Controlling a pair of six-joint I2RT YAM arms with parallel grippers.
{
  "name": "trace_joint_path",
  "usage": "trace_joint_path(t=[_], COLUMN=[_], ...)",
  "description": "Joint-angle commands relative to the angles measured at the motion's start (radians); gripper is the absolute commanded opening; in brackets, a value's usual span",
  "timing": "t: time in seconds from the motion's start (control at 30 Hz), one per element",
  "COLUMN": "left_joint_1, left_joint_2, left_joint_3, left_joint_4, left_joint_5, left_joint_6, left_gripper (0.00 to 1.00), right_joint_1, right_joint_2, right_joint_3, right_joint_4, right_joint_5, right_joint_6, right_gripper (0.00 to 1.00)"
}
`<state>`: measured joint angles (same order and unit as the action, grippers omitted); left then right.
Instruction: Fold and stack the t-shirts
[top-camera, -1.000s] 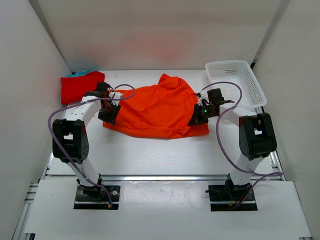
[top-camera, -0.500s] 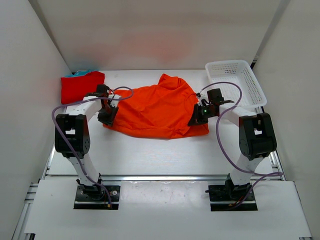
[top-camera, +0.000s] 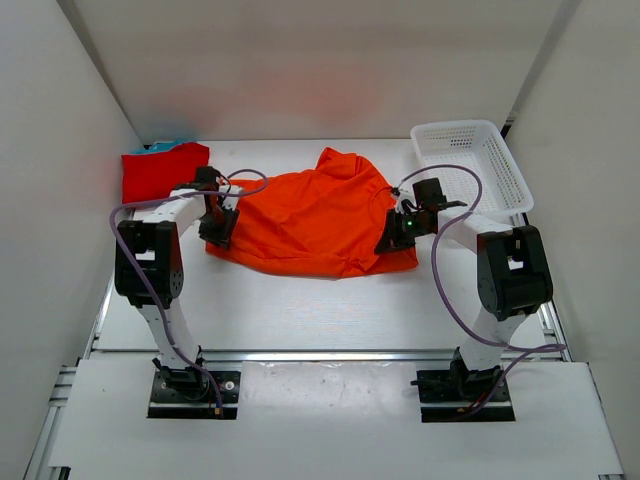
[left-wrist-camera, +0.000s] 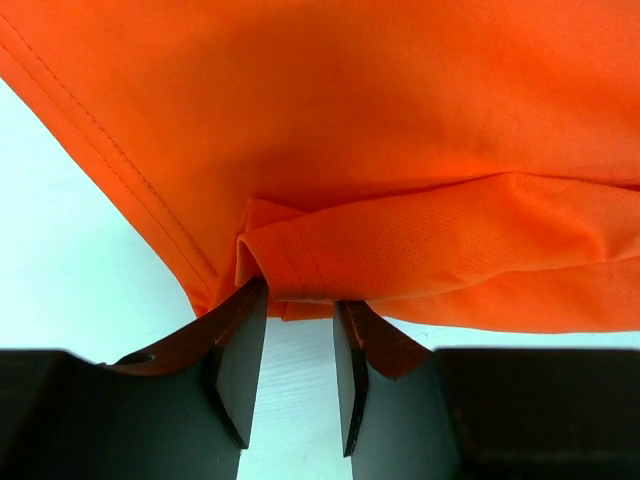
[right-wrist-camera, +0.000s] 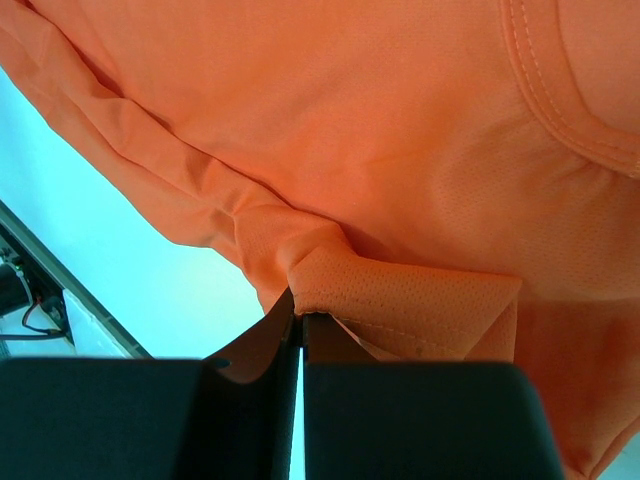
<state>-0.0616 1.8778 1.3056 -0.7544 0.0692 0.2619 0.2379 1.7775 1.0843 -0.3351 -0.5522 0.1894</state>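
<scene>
Nearest the arm bases, in the lower half of the top view, the table (top-camera: 300, 300) lies bare, the widest open room for drawing cloth toward the arms.

Mid-frame, the orange shirt (top-camera: 310, 225) lies spread and rumpled, not yet folded. The left gripper (left-wrist-camera: 300, 300) sits at its left hem with a narrow gap between the jaws. A folded lip of cloth touches the fingertips but is not pinched. The right gripper (right-wrist-camera: 298, 315) is closed tight on a bunched fold at the shirt's lower right edge.

The step looks like taking hold of both sides for the first fold. Next, the left jaws likely need to push slightly deeper onto the hem and close, so both sides lift evenly.

Farther back, the red shirt (top-camera: 160, 172) lies folded in the upper left, with a sliver of teal shirt (top-camera: 165, 146) showing behind it. The basket (top-camera: 455, 128) is in the upper right, just beyond the right arm, so room is tight there.
</scene>
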Motion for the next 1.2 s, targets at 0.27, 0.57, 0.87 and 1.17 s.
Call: trace_joint_path(t=[0.27, 0.57, 0.87, 1.17], left_joint_1=[-0.043, -0.035, 0.046, -0.004], left_joint_2=[-0.025, -0.034, -0.173, -0.164], left_joint_3=[0.012, 0.004, 0.004, -0.13], left_joint_4=[0.049, 0.041, -0.011, -0.051], left_joint_5=[0.021, 0.021, 0.151, 0.087], left_joint_6=[-0.001, 0.002, 0.046, 0.172], left_gripper=[0.4, 0.0, 0.0, 0.14], right_joint_1=[0.015, 0.014, -0.026, -0.023], right_joint_2=[-0.009, -0.018, -0.095, -0.098], right_joint_3=[0.005, -0.004, -0.052, -0.072], right_joint_4=[-0.008, -0.007, -0.018, -0.005], right_joint_5=[-0.017, -0.017, -0.015, -0.022], right_joint_6=[-0.024, -0.034, -0.016, -0.025], right_gripper=[0.0, 0.01, 0.0, 0.0])
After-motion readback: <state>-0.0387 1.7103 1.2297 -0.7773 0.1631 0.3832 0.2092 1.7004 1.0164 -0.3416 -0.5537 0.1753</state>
